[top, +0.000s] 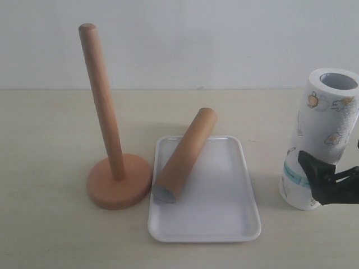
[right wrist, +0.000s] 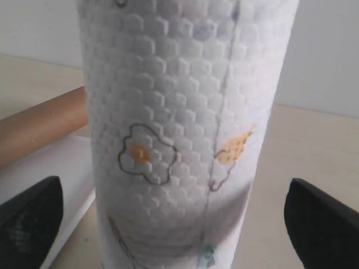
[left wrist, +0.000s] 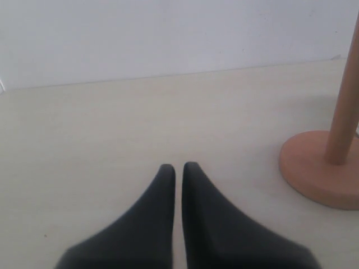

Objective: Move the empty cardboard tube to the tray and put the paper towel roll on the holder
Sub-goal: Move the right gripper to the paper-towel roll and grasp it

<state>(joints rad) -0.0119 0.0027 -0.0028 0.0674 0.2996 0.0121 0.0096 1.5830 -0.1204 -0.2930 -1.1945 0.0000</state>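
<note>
The brown cardboard tube [top: 185,157] lies slantwise on the white tray [top: 219,207], its grey open end at the tray's near left rim. To the left stands the wooden holder [top: 104,106], its rod bare. At the right edge the paper towel roll [top: 322,123] stands upright on the table. My right gripper [top: 328,176] is open low around the roll [right wrist: 179,112], with one finger [right wrist: 28,216] on each side and neither touching it. My left gripper [left wrist: 179,167] is shut and empty above the table, near the holder's base [left wrist: 322,168]; the exterior view does not show it.
Behind the roll the right wrist view shows the tube [right wrist: 39,126] and the tray's edge [right wrist: 50,162]. A pale wall [top: 196,39] closes the far side of the beige table [top: 50,224]. Bare tabletop lies left of the holder and between tray and roll.
</note>
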